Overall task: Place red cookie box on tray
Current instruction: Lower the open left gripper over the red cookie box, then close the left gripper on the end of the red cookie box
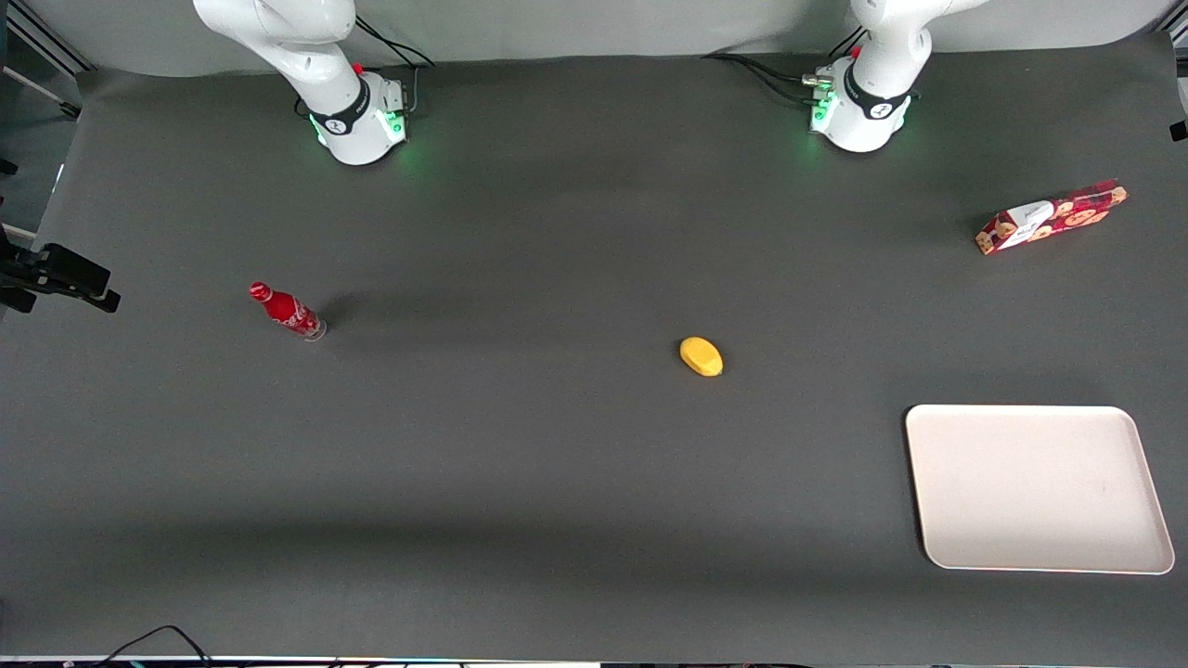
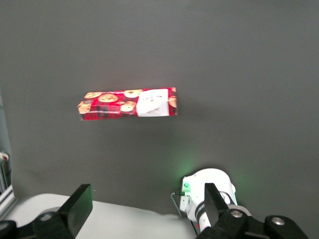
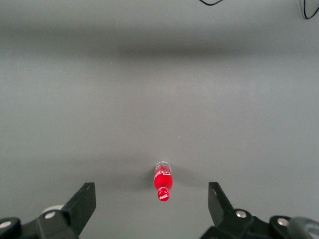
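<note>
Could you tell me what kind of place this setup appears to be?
Probably a robot lab tabletop: a dark mat with scattered test props, a cookie box and tray. The open gripper hangs above the box.

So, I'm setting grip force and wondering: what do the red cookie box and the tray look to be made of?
The red cookie box looks like thin printed cardboard: sharp folded edges, flat faces printed with tartan and cookies. It would probably crush if squeezed hard. The tray seems to be rigid moulded plastic, matte cream, with rounded corners and a low rim, though the material isn't certain. The tool hangs open above the box, touching nothing.
</note>
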`<action>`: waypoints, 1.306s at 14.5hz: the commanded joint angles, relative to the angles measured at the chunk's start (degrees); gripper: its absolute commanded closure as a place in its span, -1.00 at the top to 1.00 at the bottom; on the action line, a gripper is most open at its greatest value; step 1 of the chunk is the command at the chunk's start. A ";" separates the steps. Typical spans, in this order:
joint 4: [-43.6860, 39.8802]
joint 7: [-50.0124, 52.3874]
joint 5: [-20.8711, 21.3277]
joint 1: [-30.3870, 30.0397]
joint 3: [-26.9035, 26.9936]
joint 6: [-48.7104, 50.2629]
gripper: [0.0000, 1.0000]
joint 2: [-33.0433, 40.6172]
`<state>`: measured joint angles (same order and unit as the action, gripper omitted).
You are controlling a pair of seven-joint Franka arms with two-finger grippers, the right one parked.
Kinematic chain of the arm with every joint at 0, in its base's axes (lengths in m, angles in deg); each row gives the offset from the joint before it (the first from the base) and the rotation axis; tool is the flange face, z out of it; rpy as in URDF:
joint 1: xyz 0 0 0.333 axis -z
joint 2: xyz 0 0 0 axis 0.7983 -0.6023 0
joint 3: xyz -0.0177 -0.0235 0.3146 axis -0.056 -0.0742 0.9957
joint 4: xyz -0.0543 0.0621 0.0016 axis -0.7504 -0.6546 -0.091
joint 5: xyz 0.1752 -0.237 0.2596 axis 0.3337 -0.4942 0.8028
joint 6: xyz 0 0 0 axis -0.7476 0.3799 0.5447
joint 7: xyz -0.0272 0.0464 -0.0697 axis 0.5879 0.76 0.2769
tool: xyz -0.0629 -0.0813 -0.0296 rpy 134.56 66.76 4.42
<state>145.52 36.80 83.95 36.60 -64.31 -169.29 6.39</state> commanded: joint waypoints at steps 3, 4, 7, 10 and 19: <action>9.80 17.09 4.09 0.19 4.66 -11.48 1.00 2.08; 10.86 19.03 4.09 0.02 6.58 -13.76 1.00 2.08; 14.72 26.93 4.09 -0.07 10.90 -20.70 1.00 2.08; 20.60 34.94 4.09 -0.86 11.96 -28.35 1.00 2.25; 39.24 44.98 4.09 -1.31 16.52 -52.06 1.00 2.60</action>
<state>178.11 80.43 87.25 35.81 -51.04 -213.14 6.57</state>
